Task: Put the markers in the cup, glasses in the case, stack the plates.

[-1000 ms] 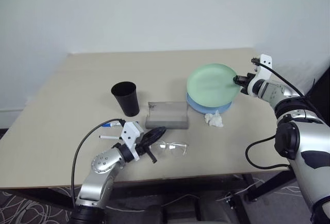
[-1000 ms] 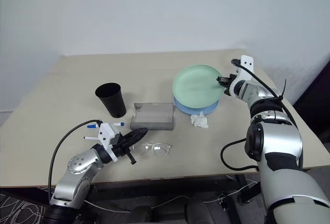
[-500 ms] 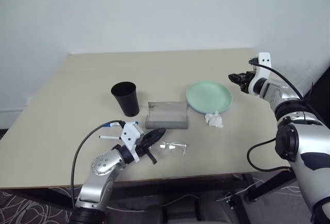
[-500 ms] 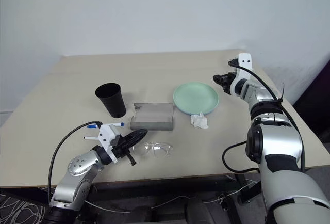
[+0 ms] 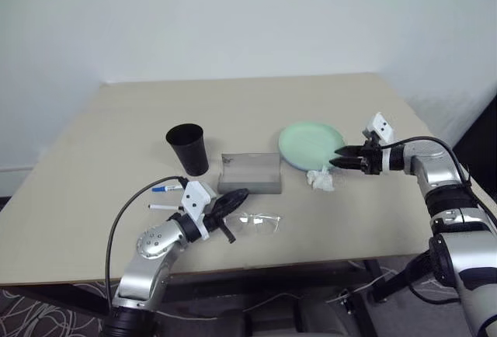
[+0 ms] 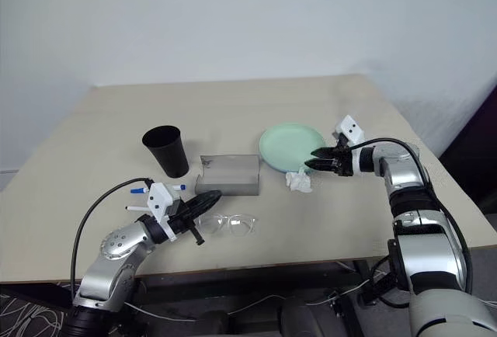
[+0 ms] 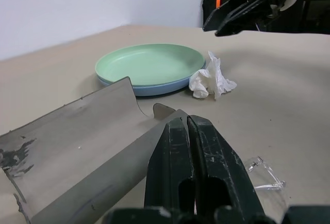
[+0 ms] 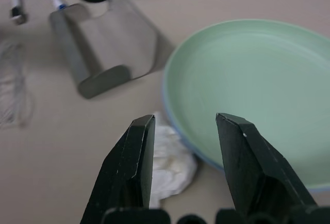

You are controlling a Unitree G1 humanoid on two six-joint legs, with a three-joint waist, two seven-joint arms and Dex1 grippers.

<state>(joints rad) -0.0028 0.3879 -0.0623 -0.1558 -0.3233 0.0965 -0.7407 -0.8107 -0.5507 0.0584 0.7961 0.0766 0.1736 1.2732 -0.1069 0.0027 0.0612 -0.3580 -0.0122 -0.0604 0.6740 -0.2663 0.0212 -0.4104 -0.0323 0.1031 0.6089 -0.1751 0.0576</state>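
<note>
The mint green plate [image 5: 311, 143] lies flat on the light blue plate [image 7: 154, 89], of which just the rim shows. My right gripper [image 5: 338, 161] hovers open and empty at the plates' near right rim. The black cup [image 5: 187, 149] stands upright left of the open grey case [image 5: 250, 172]. In front of the case lie the clear glasses [image 5: 260, 220]. My left gripper [image 5: 233, 197] is shut on nothing, its tips between the case and the glasses. Two markers [image 5: 165, 189] [image 5: 159, 206] lie on the table behind my left wrist.
A crumpled white wad [image 5: 321, 179] sits against the plates' front edge, just below my right fingertips [image 8: 140, 131]. The beige table [image 5: 233, 104] has open surface at the back and left. A black cable [image 5: 124, 217] loops from my left arm.
One second ago my right gripper held the green plate tilted up. It let the plate drop flat onto the blue one, opened, then pulled back and swung down to the rim. Left arm unchanged.
</note>
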